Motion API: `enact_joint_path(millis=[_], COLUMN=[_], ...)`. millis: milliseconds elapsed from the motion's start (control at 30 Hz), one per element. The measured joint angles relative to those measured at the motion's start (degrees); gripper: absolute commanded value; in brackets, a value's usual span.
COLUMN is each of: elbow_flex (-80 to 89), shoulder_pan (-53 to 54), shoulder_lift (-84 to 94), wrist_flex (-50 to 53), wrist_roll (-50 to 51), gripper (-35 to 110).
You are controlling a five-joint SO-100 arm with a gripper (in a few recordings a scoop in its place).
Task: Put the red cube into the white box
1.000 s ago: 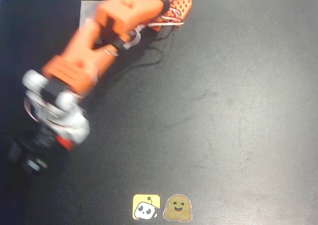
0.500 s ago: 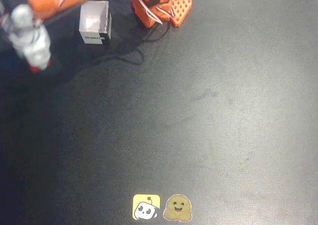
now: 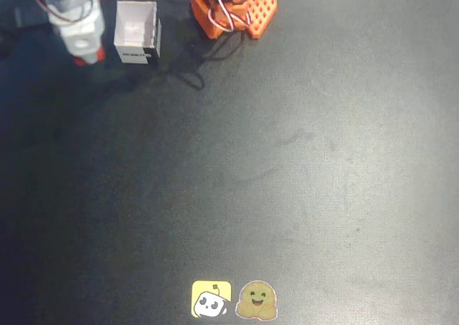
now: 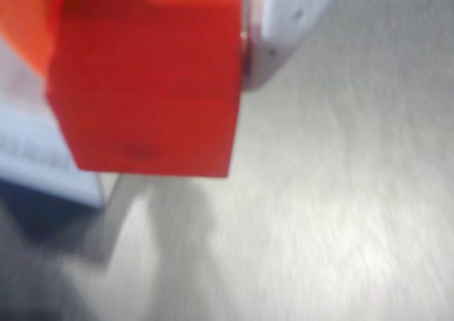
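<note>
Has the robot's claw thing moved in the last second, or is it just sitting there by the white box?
Yes. In the overhead view the gripper, holding the red cube, swung from the table's lower left up to just left of the white box.

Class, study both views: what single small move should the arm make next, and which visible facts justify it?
Probably shift the gripper rightward in the overhead view until it sits above the white box, before releasing. The wrist view shows the red cube clamped between the fingers, and overhead the gripper sits just left of the box, whose open top faces up.
</note>
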Motion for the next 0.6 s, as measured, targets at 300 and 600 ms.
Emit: enact_joint_path(millis=[300, 600], elbow_flex=[13.45, 19.51], shoulder_pan=[1.76, 7.82], shoulder_lift=[11.07, 13.45], wrist_flex=[0.0, -0.18], wrist_roll=[4.39, 0.62], gripper=[0, 0])
